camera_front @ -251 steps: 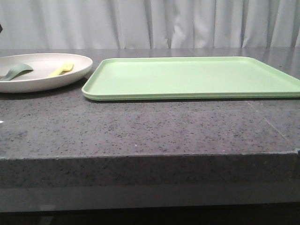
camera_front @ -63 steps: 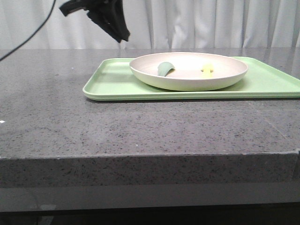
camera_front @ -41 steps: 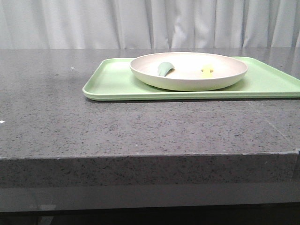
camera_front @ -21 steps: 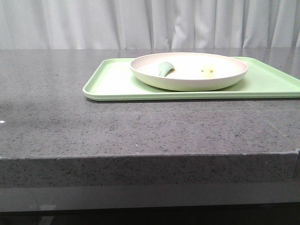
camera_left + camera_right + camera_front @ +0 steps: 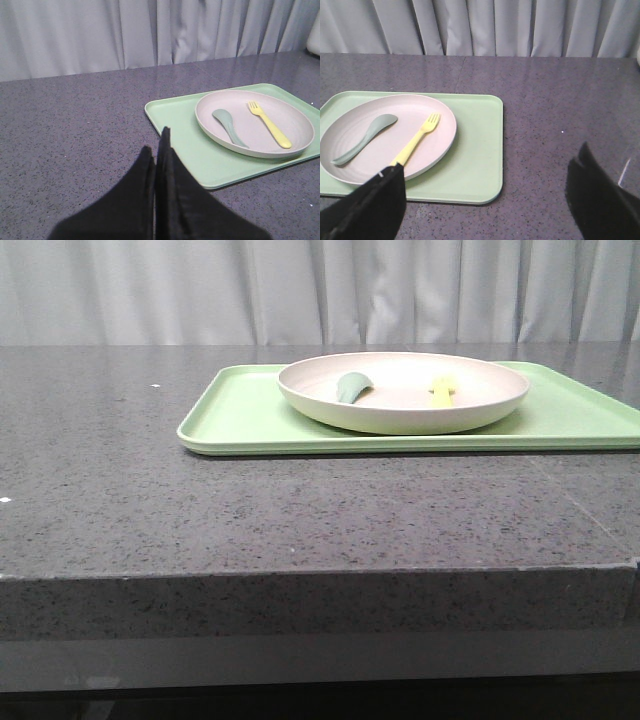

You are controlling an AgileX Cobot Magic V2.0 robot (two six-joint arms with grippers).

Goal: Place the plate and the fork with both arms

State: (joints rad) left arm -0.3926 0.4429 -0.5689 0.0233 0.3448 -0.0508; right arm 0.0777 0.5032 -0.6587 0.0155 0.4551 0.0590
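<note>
The cream-white plate [image 5: 404, 392] sits on the light-green tray [image 5: 250, 420], near its middle. The pale-yellow fork [image 5: 441, 390] lies in the plate's right half; it also shows in the left wrist view [image 5: 270, 125] and the right wrist view [image 5: 415, 140]. The plate also shows in the left wrist view [image 5: 300, 120] and the right wrist view [image 5: 440, 112]. My left gripper [image 5: 156, 141] is shut and empty, above the counter short of the tray's corner. My right gripper [image 5: 485, 192] is open wide and empty, back from the tray's edge. Neither gripper shows in the front view.
A grey-green spoon-like utensil [image 5: 352, 386] lies in the plate's left half. The tray [image 5: 480, 150] rests on a dark speckled stone counter [image 5: 300, 510] with a front edge. A pale curtain [image 5: 320, 290] hangs behind the counter.
The plate with the fork and spoon went from the counter at the left onto the tray. A black arm above the tray's left end has left the front view.
</note>
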